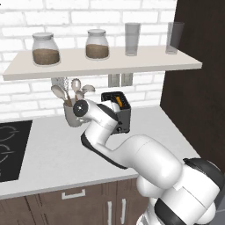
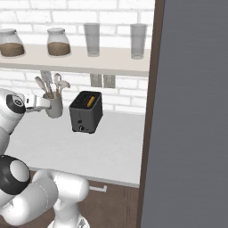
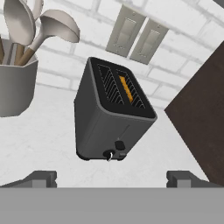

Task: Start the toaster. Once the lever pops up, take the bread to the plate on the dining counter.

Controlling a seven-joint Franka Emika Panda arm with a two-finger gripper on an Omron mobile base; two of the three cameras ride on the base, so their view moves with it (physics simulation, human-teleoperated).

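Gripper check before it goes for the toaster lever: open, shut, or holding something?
Gripper: open, holding nothing, short of the toaster.

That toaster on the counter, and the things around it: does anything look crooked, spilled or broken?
Nothing stands out. The toaster sits upright and whole on the counter, with the bread down in one slot. The utensil cup beside it stands upright, and the jars and glasses on the shelf are upright too.
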